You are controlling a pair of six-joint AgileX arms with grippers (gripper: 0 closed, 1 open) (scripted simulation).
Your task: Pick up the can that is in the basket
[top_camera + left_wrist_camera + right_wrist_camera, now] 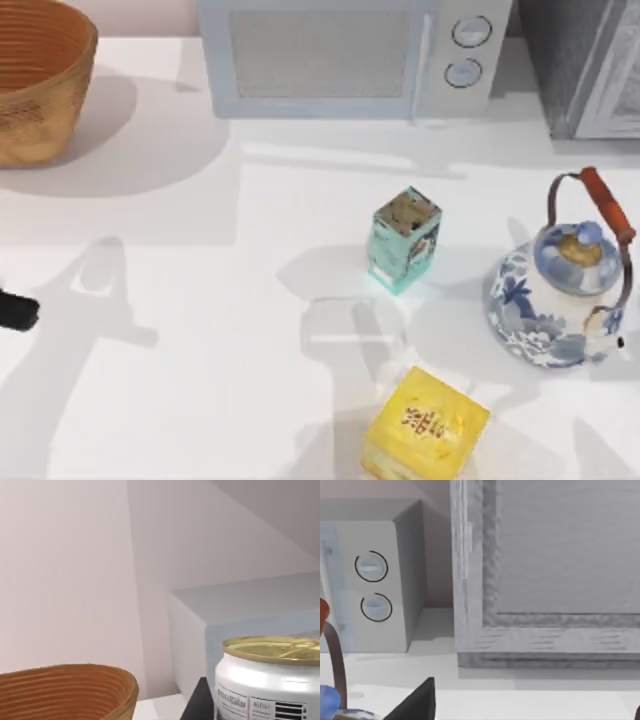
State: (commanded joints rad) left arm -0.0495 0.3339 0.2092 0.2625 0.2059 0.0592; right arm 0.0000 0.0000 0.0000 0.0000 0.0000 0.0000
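Nearest on the table sits the yellow box (425, 432), with the teal carton (404, 240) and the blue-and-white teapot (563, 290) just beyond it. At the left edge a dark piece of my left arm pokes in. In the left wrist view the can (270, 685) rides right in front of the camera, gold top up, out of the basket (70, 690) (so it looks lifted already). A dark finger (200, 705) sits against its side, so the left gripper seems clamped on the can. Thin metal, light, slick: I'd squeeze mid-body, gently. The basket (35, 80) stands far left, the microwave (350, 55) along the back. Right gripper: I cannot tell its state.
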